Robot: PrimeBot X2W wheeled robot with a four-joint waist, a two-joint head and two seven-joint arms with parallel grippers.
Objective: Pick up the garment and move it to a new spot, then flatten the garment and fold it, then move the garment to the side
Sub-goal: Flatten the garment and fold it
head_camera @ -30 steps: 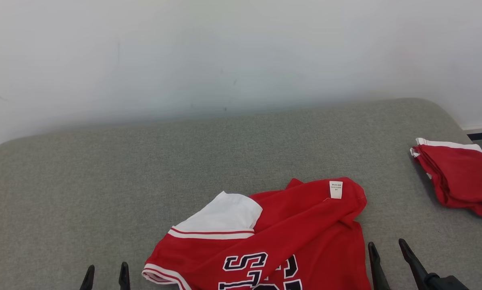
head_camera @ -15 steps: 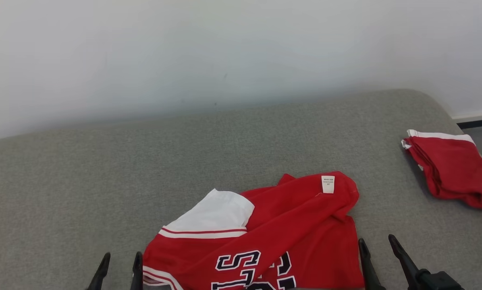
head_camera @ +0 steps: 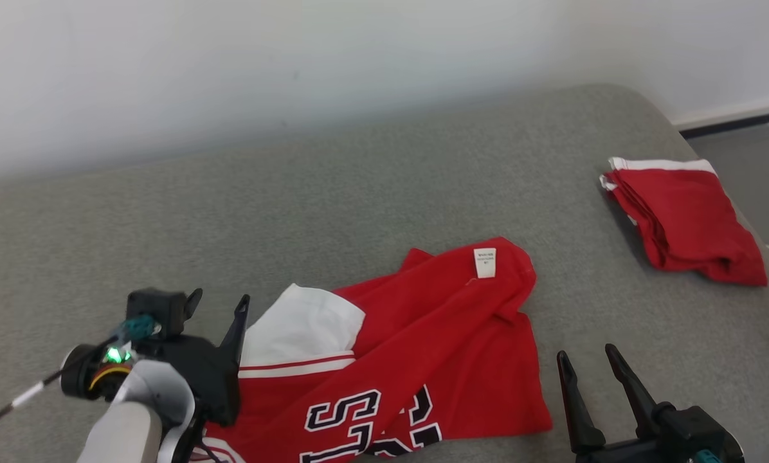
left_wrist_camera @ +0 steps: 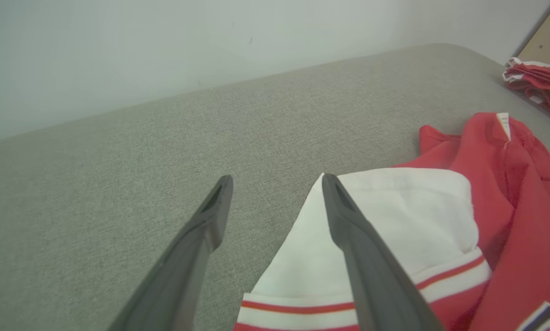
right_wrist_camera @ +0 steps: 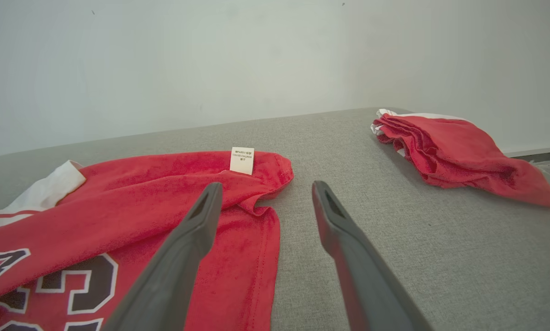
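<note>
Crumpled red garment (head_camera: 423, 347) with dark, white-edged lettering, lying at the near edge of the grey upholstered top (head_camera: 359, 193), about midway along it. A white panel (head_camera: 301, 325) with a red stripe is turned up on its left side, and a small white label (head_camera: 485, 262) shows on its far right fold. Left gripper (head_camera: 220, 297), fingers spread apart and holding nothing, stands at the garment's left side. In the left wrist view one finger lies over the corner of the white panel and the other over the bare top; whether it touches the cloth cannot be told. Right gripper (head_camera: 585, 352), likewise spread and empty, hovers by the near edge just right of the garment's hem, apart from it. Folded red cloth (head_camera: 680, 222) with white trim rests at the right edge, well apart from the garment. Pale wall (head_camera: 294, 64) rises behind the far edge
</note>
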